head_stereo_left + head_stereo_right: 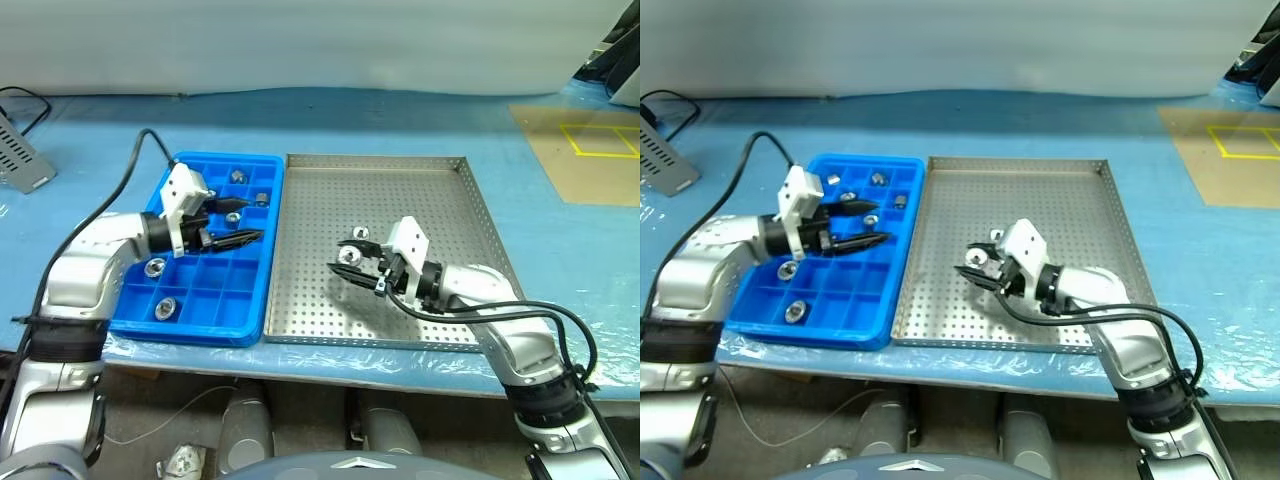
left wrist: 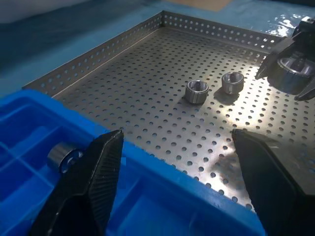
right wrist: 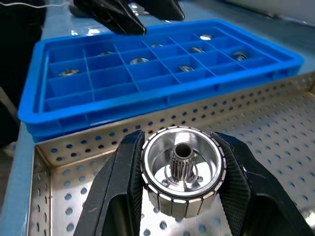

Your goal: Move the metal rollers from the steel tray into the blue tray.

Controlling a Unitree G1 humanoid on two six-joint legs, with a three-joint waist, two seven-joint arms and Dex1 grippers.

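Steel roller (image 3: pixel 181 169) sits clamped upright in the right gripper (image 1: pixel 352 262). Blue tray (image 1: pixel 255 290) lies to its left. Left gripper (image 1: pixel 238 222) hovers there, jaws wide and empty.

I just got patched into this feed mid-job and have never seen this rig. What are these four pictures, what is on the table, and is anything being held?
This is a two-armed humanoid robot. The two wide pictures come from its head camera, looking down over both arms. The other two come from a camera on each wrist, looking along that arm's black claw.

On the pale blue table covering sit a bright blue plastic tray with square compartments and a large square perforated steel tray.

The right claw is shut on a silvery metal roller with a central hub, above the steel tray. Two more rollers lie loose on its floor.

The left claw is open and empty, over the blue tray, where several rollers already rest in compartments.
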